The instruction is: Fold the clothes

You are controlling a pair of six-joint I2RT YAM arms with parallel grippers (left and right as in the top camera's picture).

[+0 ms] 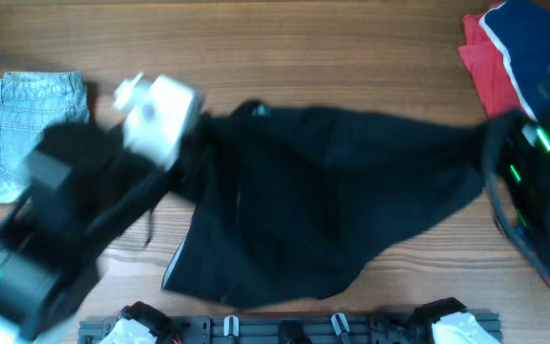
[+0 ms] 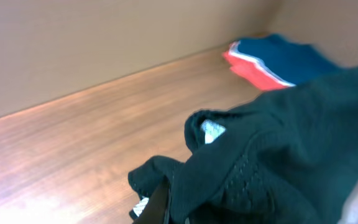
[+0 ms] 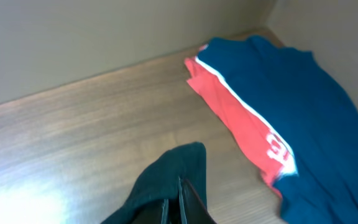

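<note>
**Overhead.** The black garment point(image 1: 332, 201) hangs in the air above the middle of the wooden table point(image 1: 351, 57). It is a soft, matte, roughly rectangular sheet, pulled into long creases between 9 and 3 o'clock. Its lower edge sags to a blunt point near 6 o'clock. The blurred left arm point(image 1: 65, 220) reaches its 9 o'clock end and the right arm point(image 1: 542, 191) its 3 o'clock end. The fingers themselves cannot be made out in this view. Light blue denim shorts point(image 1: 27, 129), stiff and seamed, lie flat at 10 o'clock, apart from the black cloth. A red and navy garment point(image 1: 514, 48) with white trim sits at 1 o'clock.

**Left wrist.** The left gripper point(image 2: 159, 208) sits at 6 o'clock. Its dark fingers are pinched together with a bunched fold of the black garment over them. The cloth shows a fine perforated weave and a pale tag point(image 2: 213, 132) tucked in a curl. The wood grain runs smooth and glossy toward a plain beige wall point(image 2: 104, 43).

**Right wrist.** The right gripper point(image 3: 180, 202), at 6 o'clock, has its thin fingers closed tight on a rounded flap of the black garment. The red and navy garment lies flat at 3 o'clock, its white piping forming a crisp line.
</note>
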